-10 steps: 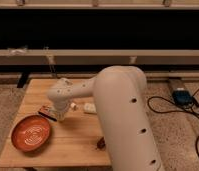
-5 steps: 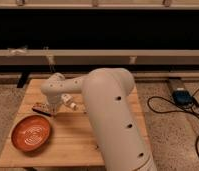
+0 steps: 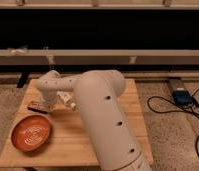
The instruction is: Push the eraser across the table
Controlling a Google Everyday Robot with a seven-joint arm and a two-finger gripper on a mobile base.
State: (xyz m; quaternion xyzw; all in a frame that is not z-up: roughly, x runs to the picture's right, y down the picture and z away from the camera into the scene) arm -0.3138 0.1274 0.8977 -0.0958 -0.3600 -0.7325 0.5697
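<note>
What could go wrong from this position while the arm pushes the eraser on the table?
1. The eraser lies near the left edge of the table; a further push that way may drop it off.
2. The orange plate sits just in front of the eraser, so a slanted push could strike it.
3. The gripper is beside the eraser, and the small white object lies close under the arm, which may sweep it along.

The gripper [image 3: 49, 104] is largely masked by the arm's own white links, so its fingertips cannot be made out. The eraser [image 3: 37, 106] is partly covered at its right end. The arm's base is cut off by the lower edge, and much of the table [image 3: 133, 107] is concealed behind it.
</note>
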